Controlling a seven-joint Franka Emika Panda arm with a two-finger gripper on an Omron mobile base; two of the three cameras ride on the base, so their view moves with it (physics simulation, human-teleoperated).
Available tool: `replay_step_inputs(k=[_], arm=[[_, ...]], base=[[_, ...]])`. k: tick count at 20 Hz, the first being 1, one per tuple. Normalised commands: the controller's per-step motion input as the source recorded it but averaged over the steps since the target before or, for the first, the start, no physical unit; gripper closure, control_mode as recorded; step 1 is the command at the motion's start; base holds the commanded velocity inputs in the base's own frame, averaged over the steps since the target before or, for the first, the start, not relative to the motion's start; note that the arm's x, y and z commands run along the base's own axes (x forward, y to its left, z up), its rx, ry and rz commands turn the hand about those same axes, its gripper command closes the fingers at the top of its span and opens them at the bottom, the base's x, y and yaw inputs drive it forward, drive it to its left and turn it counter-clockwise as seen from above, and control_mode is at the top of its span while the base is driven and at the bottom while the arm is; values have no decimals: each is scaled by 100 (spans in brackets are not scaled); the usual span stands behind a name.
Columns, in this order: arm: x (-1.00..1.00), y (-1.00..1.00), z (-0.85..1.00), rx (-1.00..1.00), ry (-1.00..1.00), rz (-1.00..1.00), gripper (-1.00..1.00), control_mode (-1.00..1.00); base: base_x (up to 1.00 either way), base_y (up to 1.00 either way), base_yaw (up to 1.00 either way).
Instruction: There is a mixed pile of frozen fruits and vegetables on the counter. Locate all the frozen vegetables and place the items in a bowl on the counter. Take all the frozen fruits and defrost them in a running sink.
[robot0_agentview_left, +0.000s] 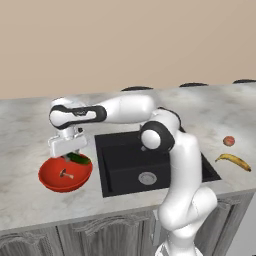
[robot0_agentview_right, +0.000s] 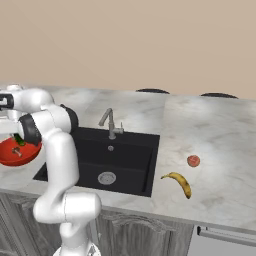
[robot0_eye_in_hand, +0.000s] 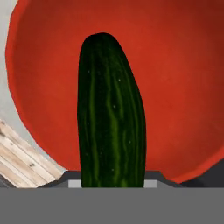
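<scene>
The arm (robot0_agentview_right: 52, 150) hides the right part of the bowl (robot0_agentview_right: 10, 152); in the hand view the tool's grey body hides the cucumber's near end, between the tool's fingertips.

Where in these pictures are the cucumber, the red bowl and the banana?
cucumber (robot0_eye_in_hand: 109, 113): hand view, middle of its dark green body.
red bowl (robot0_agentview_left: 52, 182): left base view, its front outer wall.
banana (robot0_agentview_right: 179, 181): right base view, middle of its yellow curve.

Dark green striped cucumber (robot0_eye_in_hand: 109, 113), glossy red bowl (robot0_eye_in_hand: 175, 65), black sink (robot0_agentview_right: 100, 155), yellow banana (robot0_agentview_right: 179, 183), grey-white marbled counter (robot0_agentview_right: 215, 130)
</scene>
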Motion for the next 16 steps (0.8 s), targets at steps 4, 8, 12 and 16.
replay_step_inputs(k=[4,8,12,16], arm=[[5,16,-29,-1,-5,-12,100,-100],[6,1,-36,-1,-14,-8,100,-100],[9,0,-38,-1,-9,-8,100,-100],[15,8,-33,-1,-4,-8,100,-100]], base=[[0,0,0],[0,0,0],[0,0,0],[0,0,0]])
